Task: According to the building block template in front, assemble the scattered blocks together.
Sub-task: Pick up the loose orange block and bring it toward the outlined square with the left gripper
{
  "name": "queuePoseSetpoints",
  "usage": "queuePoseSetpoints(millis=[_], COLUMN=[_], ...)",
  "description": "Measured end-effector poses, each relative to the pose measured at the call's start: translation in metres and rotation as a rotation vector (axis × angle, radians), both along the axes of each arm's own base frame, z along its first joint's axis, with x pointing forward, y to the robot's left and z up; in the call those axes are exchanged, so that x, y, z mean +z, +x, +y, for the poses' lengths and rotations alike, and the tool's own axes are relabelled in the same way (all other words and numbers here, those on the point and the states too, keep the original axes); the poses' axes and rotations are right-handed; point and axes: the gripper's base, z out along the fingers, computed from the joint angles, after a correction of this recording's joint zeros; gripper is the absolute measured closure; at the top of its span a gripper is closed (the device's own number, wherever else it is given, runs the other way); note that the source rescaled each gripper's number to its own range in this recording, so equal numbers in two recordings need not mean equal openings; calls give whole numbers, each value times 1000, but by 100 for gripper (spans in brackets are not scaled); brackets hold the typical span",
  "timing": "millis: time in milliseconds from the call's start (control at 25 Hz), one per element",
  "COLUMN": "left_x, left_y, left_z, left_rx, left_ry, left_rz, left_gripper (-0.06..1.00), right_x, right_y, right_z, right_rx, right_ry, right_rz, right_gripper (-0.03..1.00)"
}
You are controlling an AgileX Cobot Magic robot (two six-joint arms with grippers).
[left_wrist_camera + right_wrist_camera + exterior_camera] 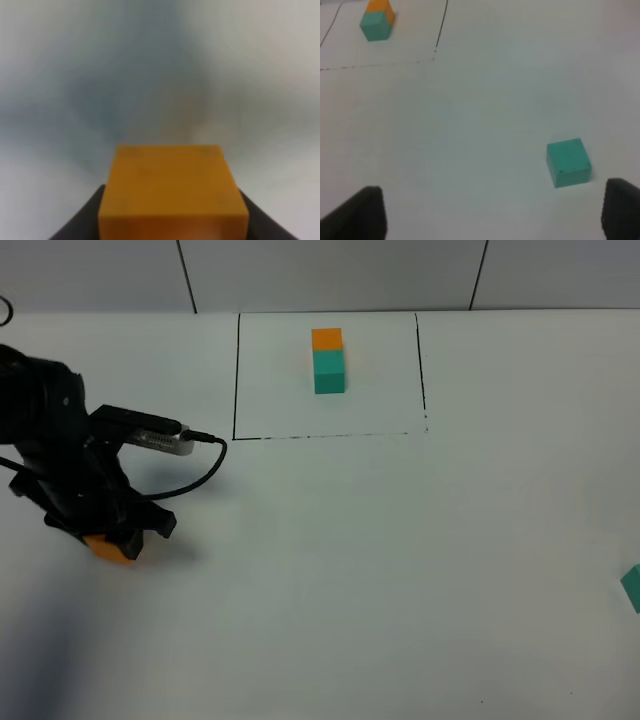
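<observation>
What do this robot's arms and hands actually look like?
The left arm is bulky and matte black, with a small silvery box and a looping black cable. The left hand is black too. The right hand shows only two dark, blunt fingers.

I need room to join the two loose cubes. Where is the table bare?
Bare: the wide middle of the table, bordered by the black outline behind, the orange cube in the left pincer and the teal-green cube at the right edge. Crowded: only by that pincer and its cable.
</observation>
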Motion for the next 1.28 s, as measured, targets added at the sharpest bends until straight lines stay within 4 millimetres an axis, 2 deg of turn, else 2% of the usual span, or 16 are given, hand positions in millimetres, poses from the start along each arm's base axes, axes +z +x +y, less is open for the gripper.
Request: queuePoseSetpoints(millis=[120, 280, 520, 680, 920, 1080, 1280], left_x=[17, 30, 15, 2, 4, 0, -15], left_y=[10, 19, 38, 52, 69, 75, 76], left_z=[-19, -56, -109, -138, -177, -194, -203], left_rx=[-194, -498, -777, -871, -976, -1038, -1132], left_ry=[-8, -14, -5, -3, -5, -5, -3], left_rz=[-41, -70, 3, 23, 2, 1, 27], left_gripper=[93, 93, 93, 93, 93, 93, 93], right_x=[0, 0, 0, 0, 0, 0, 0], right_y=[0, 0, 0, 0, 0, 0, 0], right_z=[0, 0, 0, 0, 0, 0, 0], right_rx=[0, -1, -1, -1, -1, -1, -1], right_ry=[0, 2, 2, 2, 2, 2, 2], right_rz=[0, 0, 0, 0, 0, 0, 0], right_gripper=[23, 24, 24, 24, 24, 24, 24])
